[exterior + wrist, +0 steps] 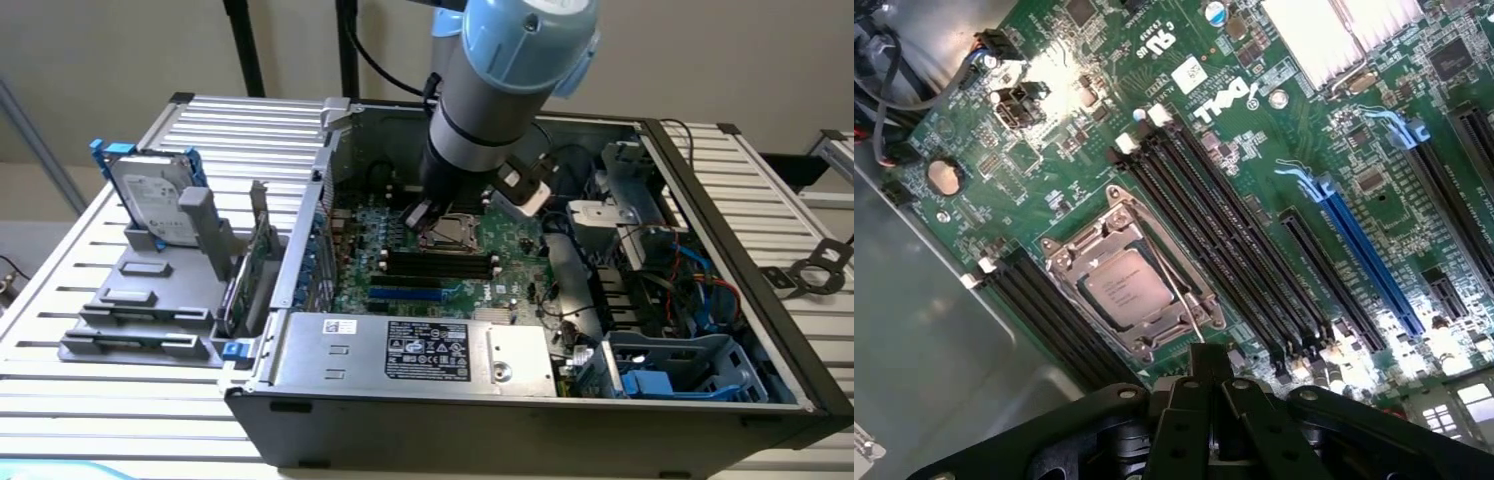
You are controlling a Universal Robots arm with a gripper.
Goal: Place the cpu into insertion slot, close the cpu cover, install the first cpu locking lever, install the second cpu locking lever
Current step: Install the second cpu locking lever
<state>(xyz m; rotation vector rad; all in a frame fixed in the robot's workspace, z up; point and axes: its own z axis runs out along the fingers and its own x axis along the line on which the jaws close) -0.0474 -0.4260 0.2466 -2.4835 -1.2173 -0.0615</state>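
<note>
The cpu [1122, 290] lies flat in the insertion slot [1184, 345], its silvery top showing through the window of the cpu cover [1076, 258]. The cover is folded down over it. A thin wire locking lever [1179, 300] slants across one side of the cover, and its end lies right by my fingertips. My gripper [1209, 362] is shut with nothing between its fingers; whether it touches the lever I cannot tell. In the exterior view the gripper [430, 218] reaches down into the open computer case, just at the exterior view's left of the socket [463, 233].
Long black memory slots [1234, 240] flank the socket, and a blue card slot [1369, 265] and a finned heatsink [1334, 30] lie beyond. The power supply [414, 350], drive bays and cables [694, 270] crowd the case. A hard drive [147, 195] stands on the slatted table outside.
</note>
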